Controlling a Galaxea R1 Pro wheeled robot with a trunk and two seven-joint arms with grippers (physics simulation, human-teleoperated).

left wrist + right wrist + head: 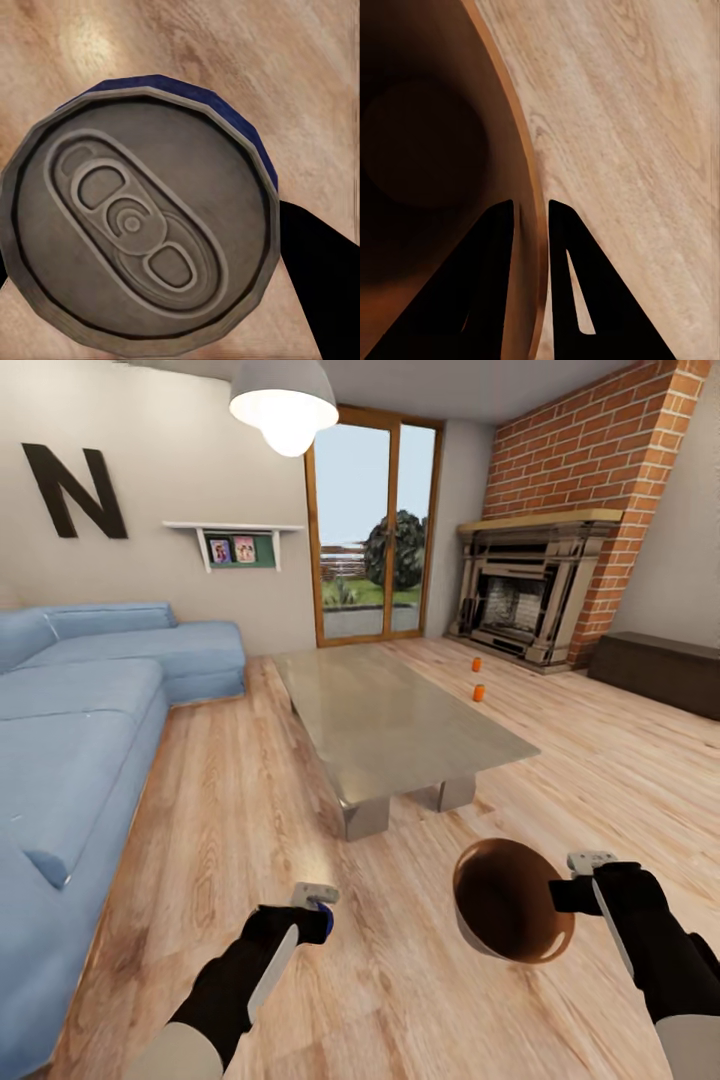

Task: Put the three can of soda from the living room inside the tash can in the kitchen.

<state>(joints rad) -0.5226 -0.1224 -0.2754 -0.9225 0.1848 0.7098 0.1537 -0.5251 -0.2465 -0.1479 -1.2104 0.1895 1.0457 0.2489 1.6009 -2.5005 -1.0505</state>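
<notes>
My left gripper (pixel 318 909) is clamping a blue-sided, grey-topped can (pixel 139 225); my right gripper (pixel 531 214) is pinching the round brown bin's rim (pixel 521 142); I am advising centring the can over the opening before release.

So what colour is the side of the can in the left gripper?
Dark blue, with a grey metal top; the can shows best in the left wrist view.

Three soda cans: two orange cans (pixel 477 664) (pixel 479 693) on the floor, one blue-sided can (pixel 142 217) gripped. One trash can (pixel 510 900), one glass coffee table (pixel 390 720), one sofa (pixel 90 730).
</notes>
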